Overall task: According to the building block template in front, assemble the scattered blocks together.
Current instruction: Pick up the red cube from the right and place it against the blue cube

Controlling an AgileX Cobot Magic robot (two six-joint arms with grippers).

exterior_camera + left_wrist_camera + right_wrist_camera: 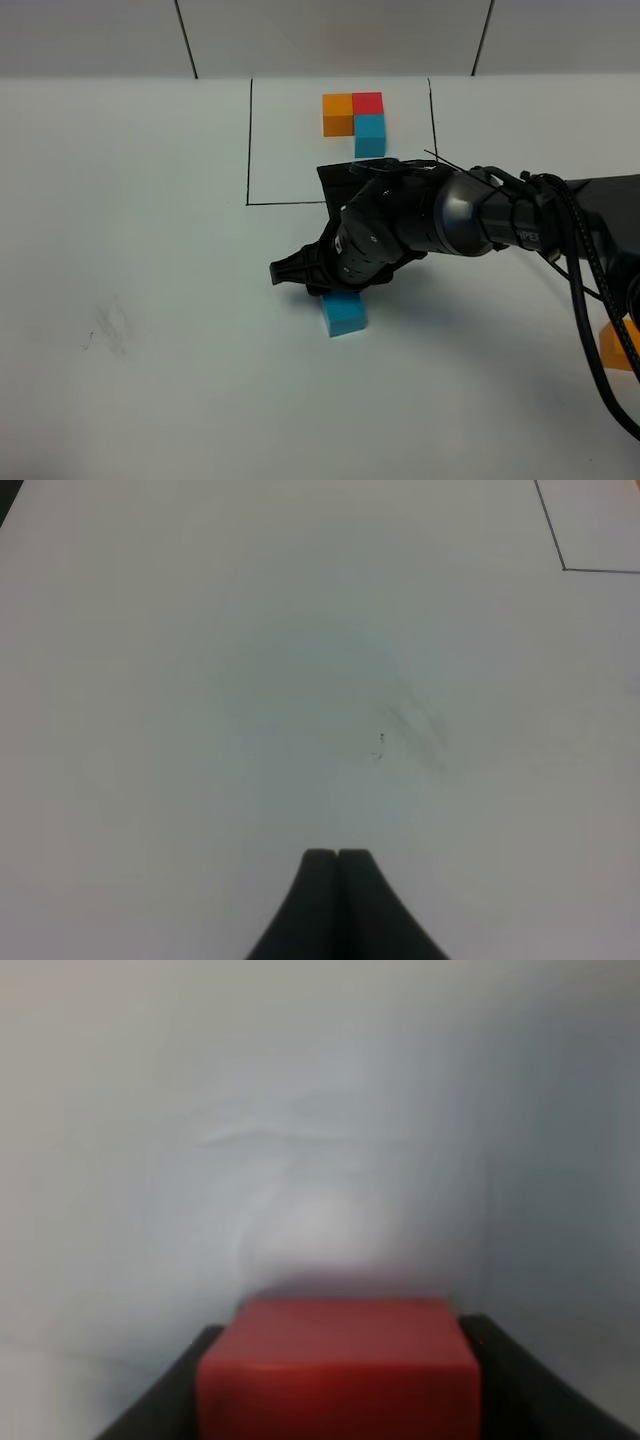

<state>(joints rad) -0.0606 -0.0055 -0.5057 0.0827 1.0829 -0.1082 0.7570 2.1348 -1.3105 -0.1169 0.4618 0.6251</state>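
Jaws of the right gripper (300, 275) stand half open, clamped on the red cube (338, 1370), low and seemingly just template-side of the cyan cube (343, 312), matching the template (355, 120); the left gripper (337, 865), shut and empty, hangs well apart.

White table (130, 200). Template (352, 115), black-outlined, at far side. Cyan cube (343, 314): nearer than template, well apart. Orange cube (612, 348): nearer, far right of template. Grey smudge (105, 330): nearer, left of template.
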